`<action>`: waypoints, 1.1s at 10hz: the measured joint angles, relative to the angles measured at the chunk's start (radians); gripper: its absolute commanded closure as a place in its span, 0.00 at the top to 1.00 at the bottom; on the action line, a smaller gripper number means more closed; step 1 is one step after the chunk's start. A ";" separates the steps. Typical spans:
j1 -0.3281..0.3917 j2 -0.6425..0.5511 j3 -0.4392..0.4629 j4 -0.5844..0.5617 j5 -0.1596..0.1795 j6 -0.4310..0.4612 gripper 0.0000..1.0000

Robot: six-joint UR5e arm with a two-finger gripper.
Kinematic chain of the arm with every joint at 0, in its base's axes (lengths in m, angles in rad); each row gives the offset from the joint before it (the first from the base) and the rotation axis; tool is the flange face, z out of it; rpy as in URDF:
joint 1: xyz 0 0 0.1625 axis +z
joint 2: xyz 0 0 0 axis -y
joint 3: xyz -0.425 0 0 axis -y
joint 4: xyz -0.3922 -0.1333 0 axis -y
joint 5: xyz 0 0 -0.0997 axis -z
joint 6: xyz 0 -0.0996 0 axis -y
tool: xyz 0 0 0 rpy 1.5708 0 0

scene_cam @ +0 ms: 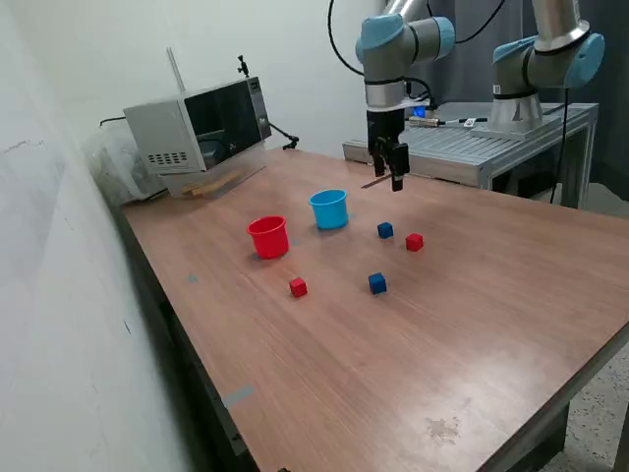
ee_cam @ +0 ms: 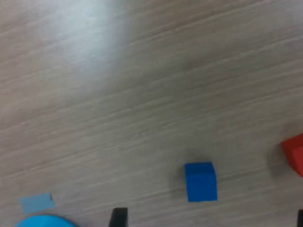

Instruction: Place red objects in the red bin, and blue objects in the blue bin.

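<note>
Small solid red cube (ee_cam: 296,152) cut by the wrist view's edge, round light-blue plastic cup (ee_cam: 45,221) showing only a rim sliver, black fingertips (ee_cam: 118,216) barely in frame, wrist view soft and blurred, gripper opening unclear.

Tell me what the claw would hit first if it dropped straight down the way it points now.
Probably bare table. The claw hangs above the wood beyond the blue cup; in the wrist view the nearest blue cube sits between the lines of the two fingers, though depth is uncertain.

Silver arm (scene_cam: 385,12) with light-blue joint caps, black cables, slim black pincer (scene_cam: 392,172) — two fingers
</note>
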State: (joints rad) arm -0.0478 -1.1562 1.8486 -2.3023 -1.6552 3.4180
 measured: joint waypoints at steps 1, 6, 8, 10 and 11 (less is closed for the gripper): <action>0.001 0.011 0.007 -0.024 0.001 -0.001 1.00; 0.004 0.082 0.011 -0.107 0.004 -0.011 1.00; 0.005 0.118 0.005 -0.126 0.005 -0.015 1.00; 0.005 0.147 -0.005 -0.132 0.005 -0.024 1.00; 0.005 0.158 -0.010 -0.132 0.006 -0.033 1.00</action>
State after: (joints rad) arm -0.0430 -0.9984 1.8384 -2.4343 -1.6497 3.3848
